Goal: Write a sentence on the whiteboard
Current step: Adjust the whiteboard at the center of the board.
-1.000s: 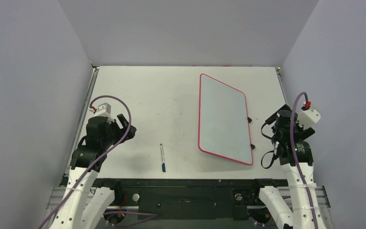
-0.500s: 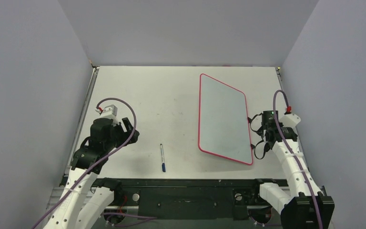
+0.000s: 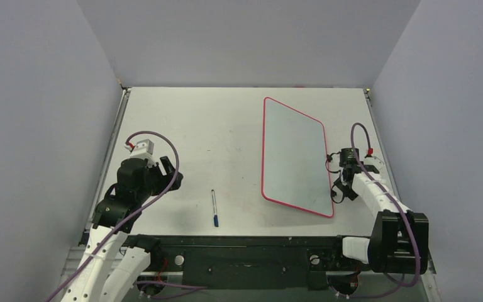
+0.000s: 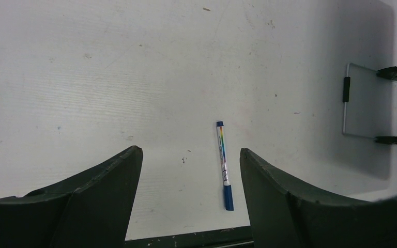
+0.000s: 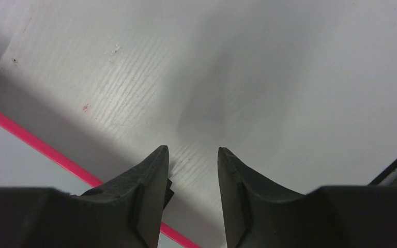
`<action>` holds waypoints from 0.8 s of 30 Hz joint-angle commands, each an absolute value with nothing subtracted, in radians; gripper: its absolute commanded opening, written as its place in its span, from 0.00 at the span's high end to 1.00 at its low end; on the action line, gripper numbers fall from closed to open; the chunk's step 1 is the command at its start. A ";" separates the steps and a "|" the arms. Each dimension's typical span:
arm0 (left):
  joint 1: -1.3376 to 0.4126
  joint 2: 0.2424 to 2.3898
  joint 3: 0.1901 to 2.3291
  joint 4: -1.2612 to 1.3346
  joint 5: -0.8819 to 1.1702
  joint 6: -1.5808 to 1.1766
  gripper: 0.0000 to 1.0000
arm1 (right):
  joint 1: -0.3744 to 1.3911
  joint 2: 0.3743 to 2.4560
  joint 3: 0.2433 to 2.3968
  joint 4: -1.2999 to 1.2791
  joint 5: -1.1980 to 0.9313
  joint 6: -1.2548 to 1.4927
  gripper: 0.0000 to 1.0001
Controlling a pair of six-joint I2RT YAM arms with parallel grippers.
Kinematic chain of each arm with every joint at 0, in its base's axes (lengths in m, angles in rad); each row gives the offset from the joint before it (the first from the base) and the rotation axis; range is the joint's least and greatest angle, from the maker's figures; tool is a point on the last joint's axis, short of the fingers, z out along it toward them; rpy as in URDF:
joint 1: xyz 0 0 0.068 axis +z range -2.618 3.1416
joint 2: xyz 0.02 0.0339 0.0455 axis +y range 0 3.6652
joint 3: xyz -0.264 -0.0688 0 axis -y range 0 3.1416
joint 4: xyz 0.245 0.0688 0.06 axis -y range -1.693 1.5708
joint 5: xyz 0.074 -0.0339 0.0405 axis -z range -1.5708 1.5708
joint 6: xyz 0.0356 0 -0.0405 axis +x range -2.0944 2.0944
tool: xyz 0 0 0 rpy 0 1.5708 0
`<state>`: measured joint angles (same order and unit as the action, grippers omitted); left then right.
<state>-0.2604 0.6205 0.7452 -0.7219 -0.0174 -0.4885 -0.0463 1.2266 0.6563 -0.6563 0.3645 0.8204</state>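
Left wrist view puts the marker [image 4: 223,164] on the table [image 4: 108,77] just ahead of my wide left jaws, off-centre, close to the right-hand one; I should drop square across its barrel. My right jaws, narrow and empty, sit just beside the blank whiteboard [image 3: 292,157] rim

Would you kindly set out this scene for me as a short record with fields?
whiteboard: on the right part of the table, red-rimmed, blank
sentence: not yet written
marker: lying on the table near the front edge, left of the whiteboard, untouched
left pincer: open, above bare table to the left of the marker, holding nothing
right pincer: jaws narrowly apart, low at the whiteboard's right edge, nothing between them
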 commanded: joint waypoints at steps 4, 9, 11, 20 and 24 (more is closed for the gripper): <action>-0.263 0.611 0.746 -0.684 -0.014 -0.473 0.34 | -0.053 1.314 0.617 -0.511 0.247 0.831 0.69; -0.262 0.609 0.744 -0.683 -0.016 -0.471 0.34 | -0.047 1.355 0.610 -0.486 0.198 0.808 0.80; -0.263 0.610 0.745 -0.685 -0.018 -0.473 0.34 | -0.044 1.353 0.604 -0.487 0.188 0.805 0.83; -0.262 0.612 0.745 -0.686 -0.021 -0.474 0.34 | 0.082 1.318 0.585 -0.487 0.165 0.855 0.85; -0.263 0.609 0.744 -0.687 -0.025 -0.475 0.34 | 0.157 1.337 0.592 -0.474 0.174 0.894 0.85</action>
